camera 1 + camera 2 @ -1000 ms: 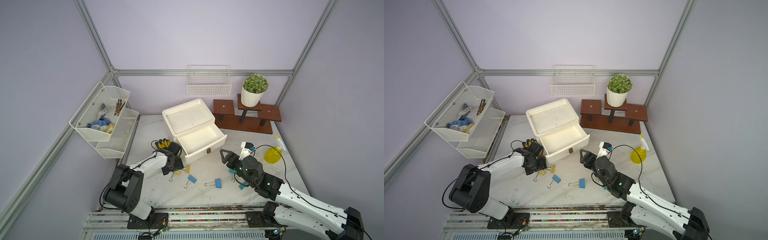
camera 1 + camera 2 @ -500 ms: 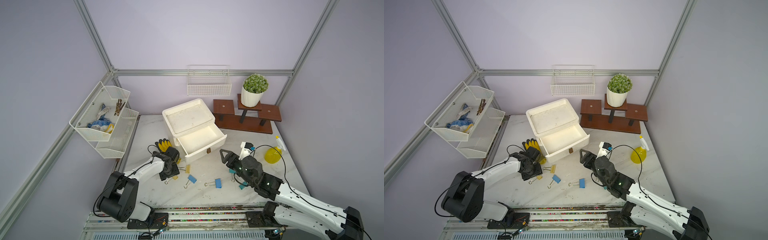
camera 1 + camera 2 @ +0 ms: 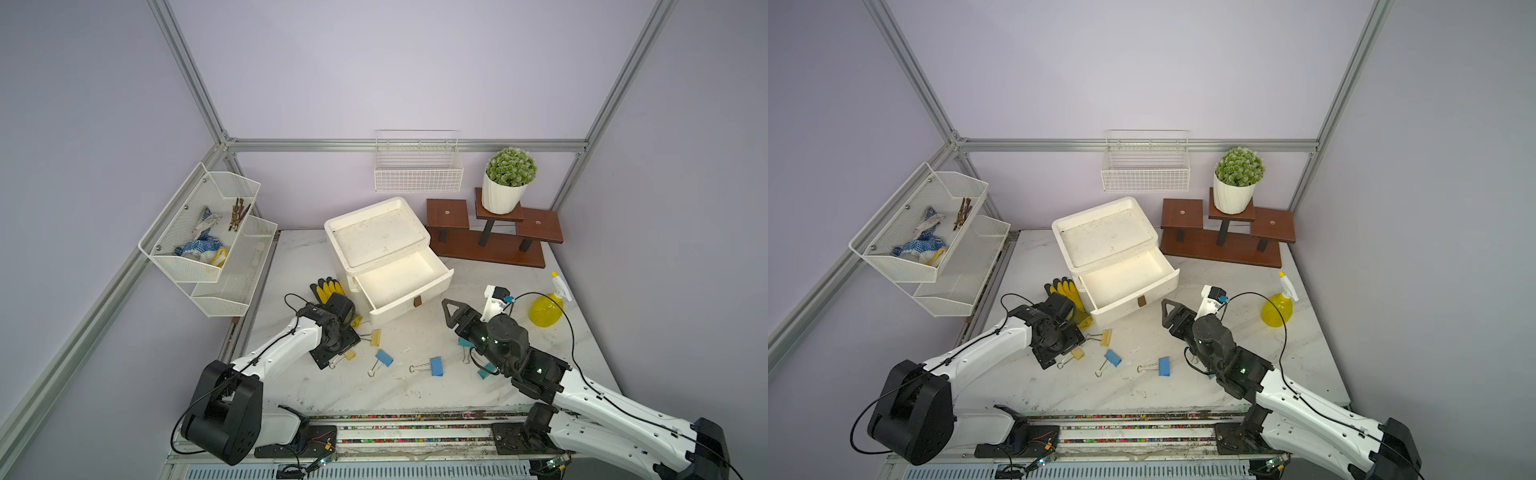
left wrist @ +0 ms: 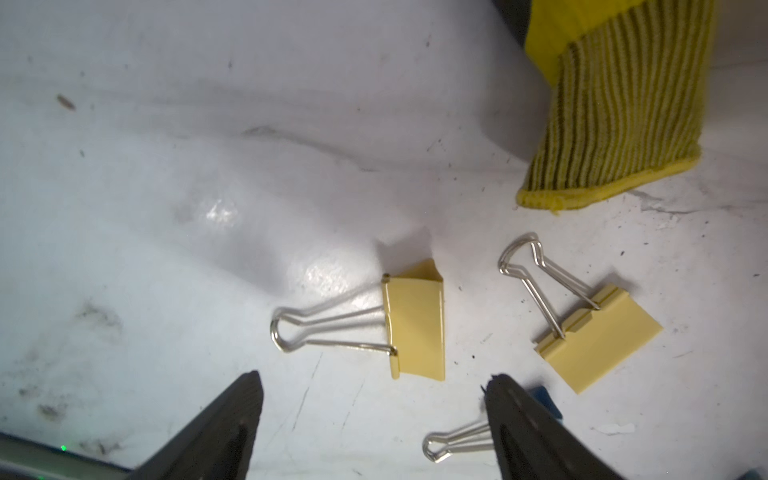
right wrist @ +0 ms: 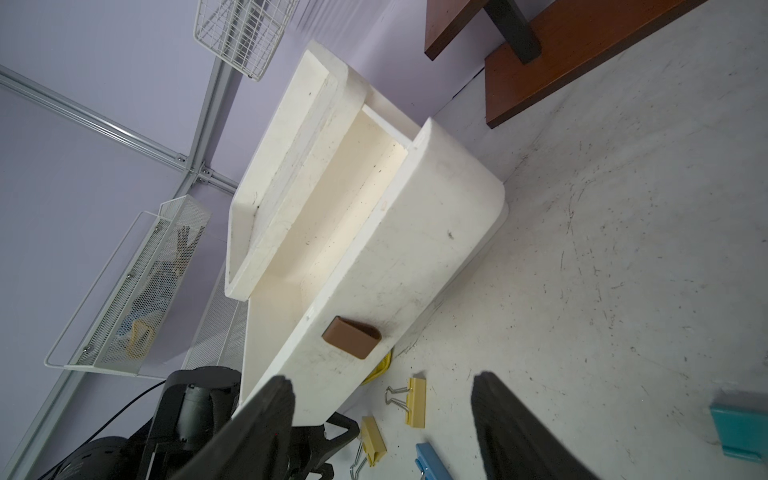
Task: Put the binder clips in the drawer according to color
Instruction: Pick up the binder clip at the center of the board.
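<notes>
The white drawer stands with its top drawer pulled out, bare inside. In front of it on the table lie two yellow binder clips, two blue ones and two teal ones. My left gripper hangs open just over one yellow clip, holding nothing; the other yellow clip lies beside it. My right gripper is open and empty, to the right of the drawer front.
A yellow and black glove lies left of the drawer. A yellow spray bottle stands at the right. A potted plant sits on a wooden stand at the back. Wire baskets hang on the left wall.
My left arm has drawn back from the drawer toward the table's front edge. The yellow clip nearest it has shifted slightly frontward. The right arm has not moved.
</notes>
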